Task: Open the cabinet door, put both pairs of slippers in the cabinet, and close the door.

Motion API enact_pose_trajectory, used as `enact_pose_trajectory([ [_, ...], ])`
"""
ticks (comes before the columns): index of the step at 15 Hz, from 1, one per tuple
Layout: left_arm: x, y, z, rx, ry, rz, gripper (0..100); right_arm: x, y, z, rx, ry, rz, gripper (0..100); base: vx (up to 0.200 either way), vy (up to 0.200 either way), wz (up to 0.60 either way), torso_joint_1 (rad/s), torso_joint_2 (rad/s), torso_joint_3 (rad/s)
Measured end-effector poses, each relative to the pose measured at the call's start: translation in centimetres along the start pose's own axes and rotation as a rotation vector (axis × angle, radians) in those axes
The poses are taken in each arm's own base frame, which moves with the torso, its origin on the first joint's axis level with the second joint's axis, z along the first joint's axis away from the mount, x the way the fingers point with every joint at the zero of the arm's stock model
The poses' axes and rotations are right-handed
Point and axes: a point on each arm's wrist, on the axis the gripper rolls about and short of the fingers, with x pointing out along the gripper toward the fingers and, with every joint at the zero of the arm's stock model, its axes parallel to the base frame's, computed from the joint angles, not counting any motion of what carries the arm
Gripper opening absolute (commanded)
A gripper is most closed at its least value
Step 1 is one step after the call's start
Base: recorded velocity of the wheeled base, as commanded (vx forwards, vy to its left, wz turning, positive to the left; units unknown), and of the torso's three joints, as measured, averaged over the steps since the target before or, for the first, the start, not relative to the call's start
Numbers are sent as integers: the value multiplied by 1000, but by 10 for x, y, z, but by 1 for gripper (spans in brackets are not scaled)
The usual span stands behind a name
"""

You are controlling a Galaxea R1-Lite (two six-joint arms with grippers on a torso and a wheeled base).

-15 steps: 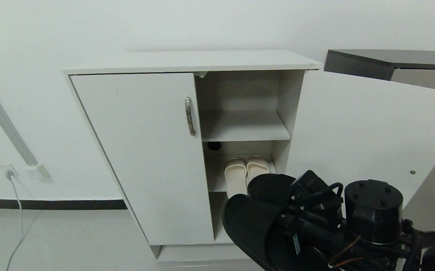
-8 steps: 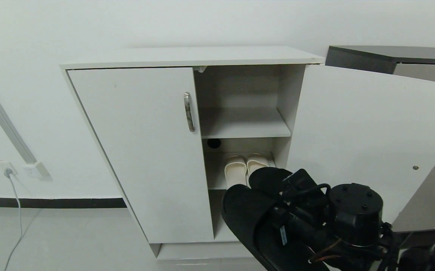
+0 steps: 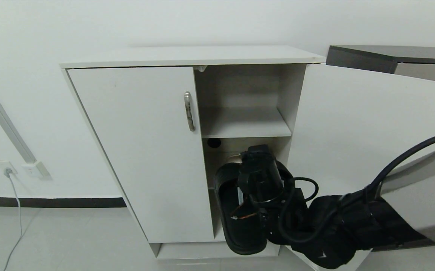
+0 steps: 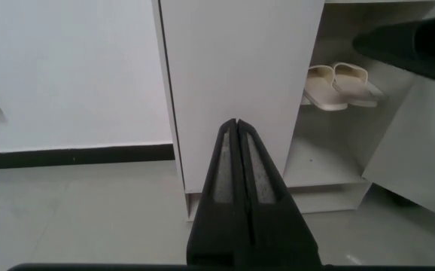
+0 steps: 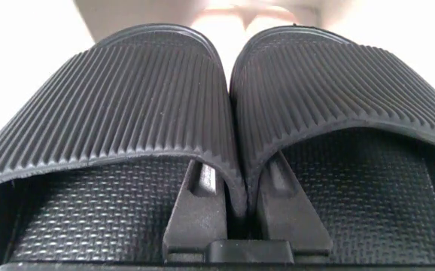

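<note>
Two black slippers [image 5: 157, 98], inner edges between right gripper [image 5: 238, 192] jaws

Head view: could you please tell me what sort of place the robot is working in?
Probably a home entryway, or a mock-up of one: a white shoe cabinet stands against a plain wall, cream slippers lie on its shelf, and a wall socket sits low beside it.

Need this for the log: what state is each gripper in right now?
Left gripper: closed, holding nothing.
Right gripper: closed on the black slippers.
</note>
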Motion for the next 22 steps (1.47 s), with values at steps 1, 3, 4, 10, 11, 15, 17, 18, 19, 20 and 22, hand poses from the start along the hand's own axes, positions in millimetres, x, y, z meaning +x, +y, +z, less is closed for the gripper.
enact_pose_trajectory([
  [1,0,0,0,0,0,0,0,0,3,11,23,-19,-34,0,0,0,0,0,0,0],
  [3,0,0,0,1,0,0,0,-1,6,28,44,-64,-59,0,0,0,0,0,0,0],
  [4,0,0,0,1,0,0,0,-3,6,33,29,-76,-64,0,0,0,0,0,0,0],
  [10,0,0,0,1,-1,0,0,-5,0,57,34,-127,-77,0,0,0,0,0,0,0],
  [11,0,0,0,1,0,0,0,-5,0,57,28,-127,-77,0,0,0,0,0,0,0],
  [15,0,0,0,1,-1,0,0,-5,0,59,16,-133,-77,0,0,0,0,0,0,0],
  [17,0,0,0,1,0,-1,0,-5,2,61,10,-137,-75,0,0,0,0,0,0,0],
  [18,0,0,0,1,0,-1,0,-5,2,62,6,-138,-74,0,200,0,0,2,-2,2],
  [19,0,0,0,1,0,-1,0,-5,2,62,6,-139,-76,0,200,0,0,7,2,-2],
  [20,0,0,0,1,0,-2,0,-5,2,62,6,-140,-75,0,200,0,0,-2,-2,2],
  [22,0,0,0,1,0,-2,0,-6,2,64,8,-144,-73,0,200,0,0,-5,0,5],
])
